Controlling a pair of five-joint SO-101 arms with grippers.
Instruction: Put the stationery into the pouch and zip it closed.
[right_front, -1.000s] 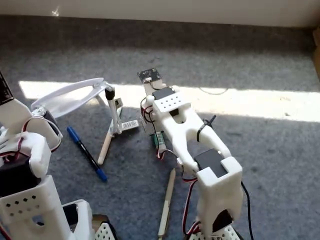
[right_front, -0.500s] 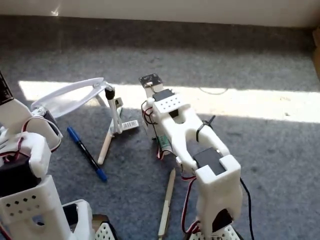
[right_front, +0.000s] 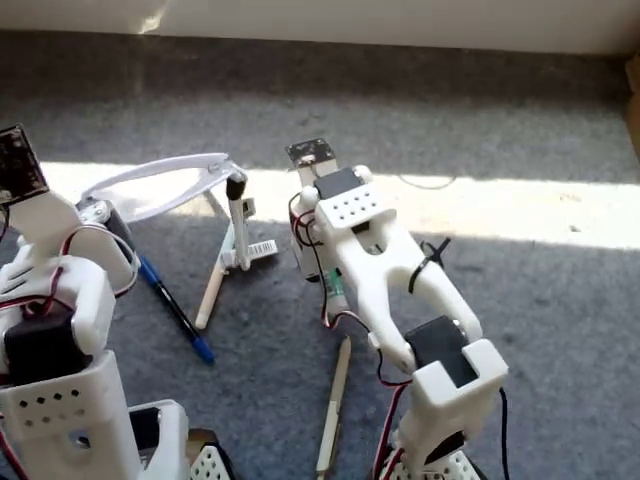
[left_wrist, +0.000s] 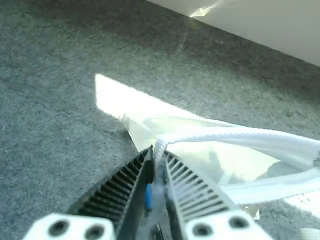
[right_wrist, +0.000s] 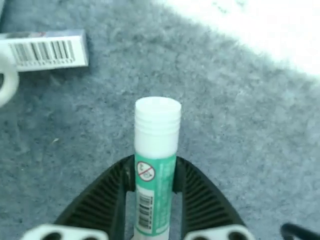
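A clear pouch (right_front: 150, 188) with a white zipper rim hangs off the carpet, held up at one corner. My left gripper (left_wrist: 159, 161) is shut on that zipper edge, and the pouch (left_wrist: 220, 155) stretches away from the jaws. My right gripper (right_wrist: 155, 167) is shut on a green glue stick (right_wrist: 157, 150) with a white cap, held just above the carpet. The glue stick (right_front: 337, 291) peeks out under the middle arm. On the carpet lie a blue pen (right_front: 176, 313), two beige pencils (right_front: 334, 405) (right_front: 213, 282) and a small barcoded box (right_front: 262, 248).
Grey carpet (right_front: 540, 300) covers the floor, with a bright sunlit band across it. A white wall base (right_front: 400, 20) runs along the far side. The barcoded box (right_wrist: 46, 49) lies just beyond the glue stick's cap. Both arm bases stand at the near edge.
The left arm has shifted right, carrying the pouch's free end rightward. The right arm has moved slightly right and nearer, and its gripper has closed on the glue stick.
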